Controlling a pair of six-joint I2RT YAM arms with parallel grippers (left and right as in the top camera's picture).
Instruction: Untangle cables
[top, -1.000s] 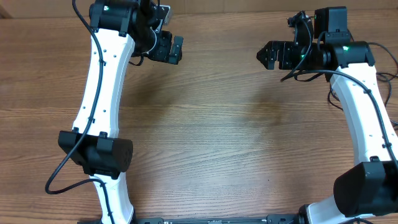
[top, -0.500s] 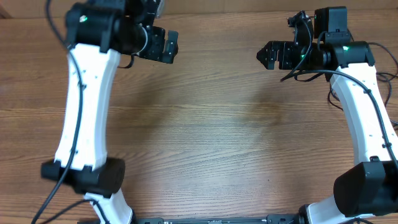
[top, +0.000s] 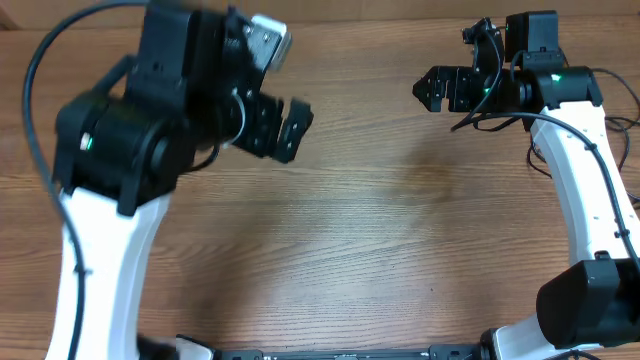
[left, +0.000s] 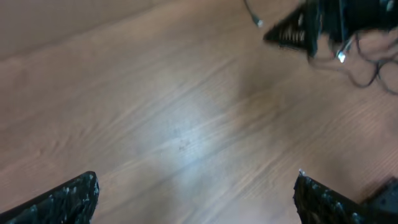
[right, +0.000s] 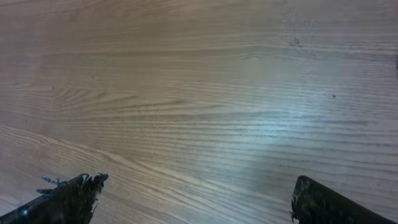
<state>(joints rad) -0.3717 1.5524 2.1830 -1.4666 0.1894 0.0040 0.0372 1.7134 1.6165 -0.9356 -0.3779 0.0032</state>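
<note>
Your brown wooden table (top: 350, 230) lies as before. The white left arm with black joints (top: 95, 260) has swung up toward the overhead camera and now looms large and blurred. The white right arm (top: 585, 190) has not shifted. The left end effector (top: 277, 127) sits higher and further right, fingers spread apart. The right end effector (top: 425, 88) is equally spread. The thin black cables (left: 368, 70) show in your left wrist view. They are blurred at upper right beside the right end effector, with pale plug tips. You cannot tell whether they are tangled.
</note>
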